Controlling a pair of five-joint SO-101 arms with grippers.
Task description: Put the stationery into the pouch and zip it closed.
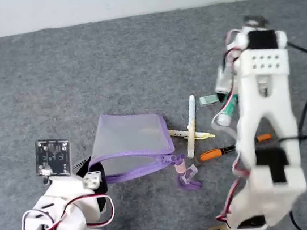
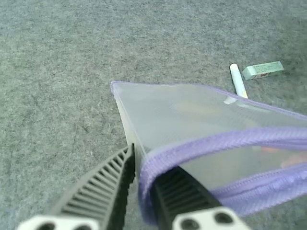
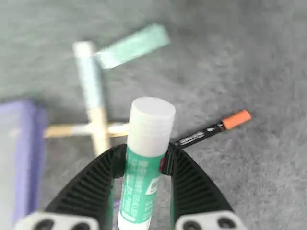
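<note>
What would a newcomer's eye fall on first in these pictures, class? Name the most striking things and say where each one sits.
The white-capped green glue stick stands out first, clamped in the right gripper on the right of the high view. Next comes the translucent, purple-trimmed pouch in the middle of the grey table, its corner pinched by the left gripper. Between them lie two crossed pale pens and an orange-capped pen.
</note>
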